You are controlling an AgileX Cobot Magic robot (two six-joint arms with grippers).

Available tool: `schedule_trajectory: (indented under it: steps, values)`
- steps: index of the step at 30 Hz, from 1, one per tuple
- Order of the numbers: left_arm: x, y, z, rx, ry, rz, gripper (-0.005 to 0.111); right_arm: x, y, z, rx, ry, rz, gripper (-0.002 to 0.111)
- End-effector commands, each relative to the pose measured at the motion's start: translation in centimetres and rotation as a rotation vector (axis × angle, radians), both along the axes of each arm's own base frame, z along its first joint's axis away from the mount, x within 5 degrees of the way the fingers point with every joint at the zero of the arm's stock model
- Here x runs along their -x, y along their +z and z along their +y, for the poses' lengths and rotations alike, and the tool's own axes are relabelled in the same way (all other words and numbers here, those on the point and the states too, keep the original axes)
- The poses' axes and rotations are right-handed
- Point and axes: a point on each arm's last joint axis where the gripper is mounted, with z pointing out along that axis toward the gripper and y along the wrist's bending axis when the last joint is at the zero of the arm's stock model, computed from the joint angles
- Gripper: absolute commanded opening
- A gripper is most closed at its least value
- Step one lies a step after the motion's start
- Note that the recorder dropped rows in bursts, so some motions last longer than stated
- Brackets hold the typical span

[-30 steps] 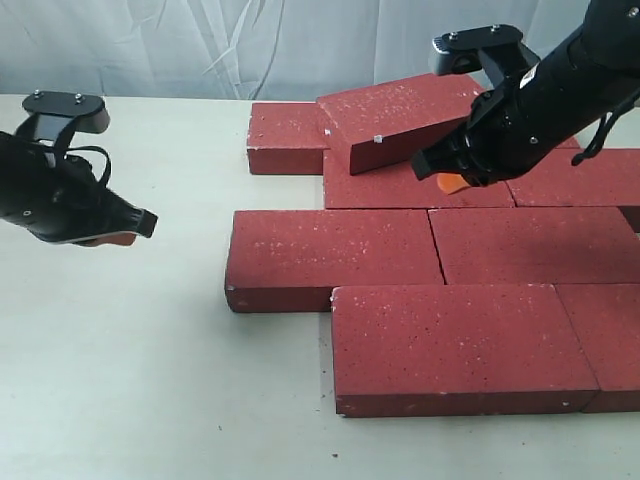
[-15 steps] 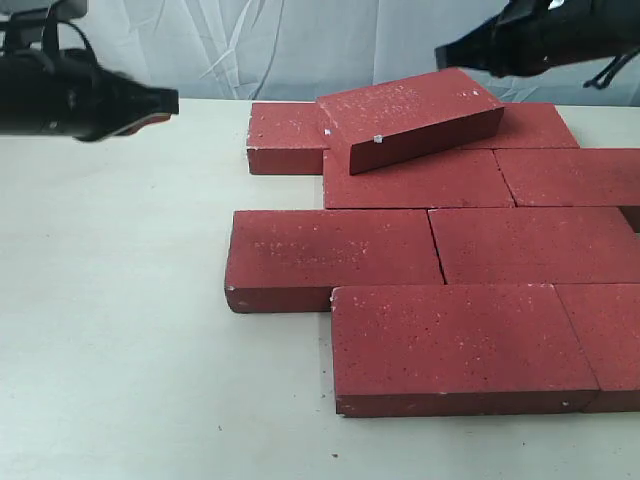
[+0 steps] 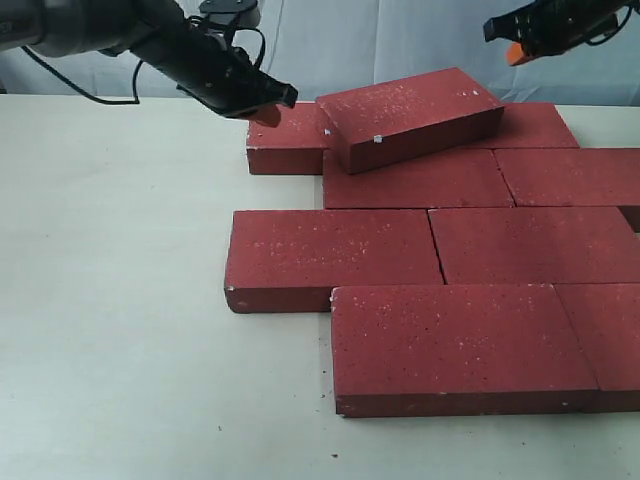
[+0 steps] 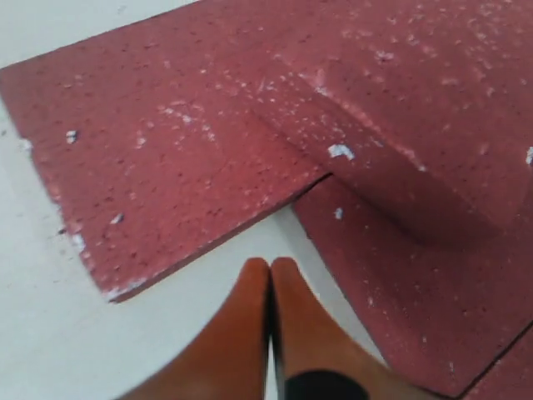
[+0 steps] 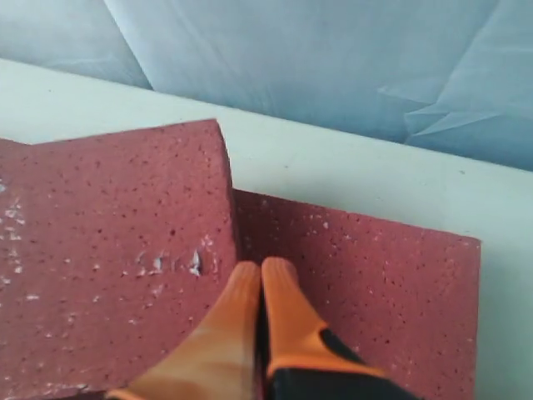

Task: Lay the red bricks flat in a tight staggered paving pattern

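In the exterior view, the left gripper had swung in from the far left since half a second earlier. It hovered, closed and empty, near the far-left brick. The right gripper hung high at the far right, pinched on nothing. We counted nine red bricks on the table: eight flat in staggered rows, and one tilted brick lying unmoved across the far rows. In the left wrist view, two orange fingertips pressed together above the table beside the far-left brick. In the right wrist view, two more met above the tilted brick.
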Motion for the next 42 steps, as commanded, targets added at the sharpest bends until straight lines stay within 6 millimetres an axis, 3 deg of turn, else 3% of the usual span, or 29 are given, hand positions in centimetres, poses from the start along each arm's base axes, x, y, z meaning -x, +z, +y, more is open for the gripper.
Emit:
schedule_trajectory:
  steps: [1,4,12,17,29,35,42]
  values:
    - [-1.2,-0.4,-1.4,0.051,-0.048,0.008,0.000,-0.9,-3.3,-0.9,-0.001,-0.025,0.030,-0.001]
    - [-1.3,0.0,-2.6,0.105,-0.049,-0.046,0.000,-1.3,-4.9,-0.9,-0.009,-0.028,0.043,-0.001]
    - [-0.5,-1.0,-5.3,0.133,-0.067,-0.036,0.000,-1.2,-5.1,-0.6,-0.025,0.001,0.050,-0.001]
    - [-0.8,-2.6,-5.4,0.114,-0.062,-0.017,0.000,-1.1,-5.1,-0.4,-0.028,0.047,0.054,-0.001]
    - [-1.0,-2.5,-5.4,0.123,-0.036,-0.043,0.000,-0.9,-5.1,0.2,-0.075,0.070,0.069,-0.001]
    - [-0.9,-1.1,-5.0,0.111,-0.032,-0.067,0.000,-0.5,-3.1,0.7,-0.100,0.110,0.049,-0.001]
    - [-0.5,2.9,-3.8,0.116,-0.029,-0.120,0.000,0.8,0.6,1.9,-0.107,0.160,0.029,-0.001]
